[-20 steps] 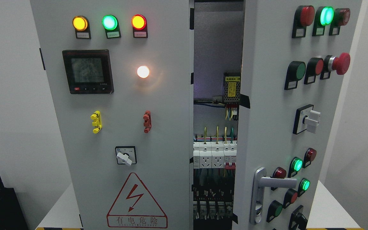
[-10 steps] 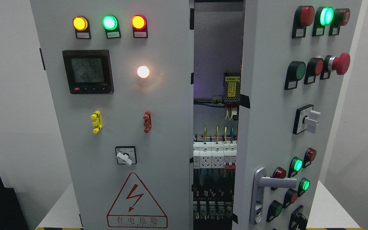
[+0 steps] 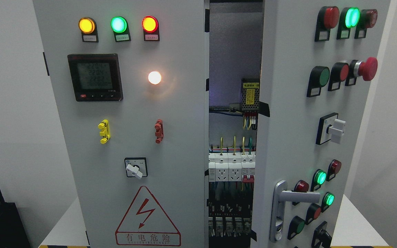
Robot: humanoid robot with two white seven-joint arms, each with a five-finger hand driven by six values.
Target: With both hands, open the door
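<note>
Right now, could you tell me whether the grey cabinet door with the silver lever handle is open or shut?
Partly open. The grey cabinet door stands swung out, and the gap beside it shows white breakers and wiring inside.

grey cabinet [image 3: 129, 144] on white table [image 3: 64, 227]

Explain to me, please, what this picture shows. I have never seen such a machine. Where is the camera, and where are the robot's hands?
The camera sits on a humanoid robot's head and looks straight ahead. In front stands a grey electrical cabinet on a white table. Its right door is swung partly open, so breakers and wires show in the gap. That door carries a metal lever handle, an emergency stop button and lit green lamps. The left panel has a meter display and a warning triangle. Neither robot hand is in the picture, so nothing is held.
</note>
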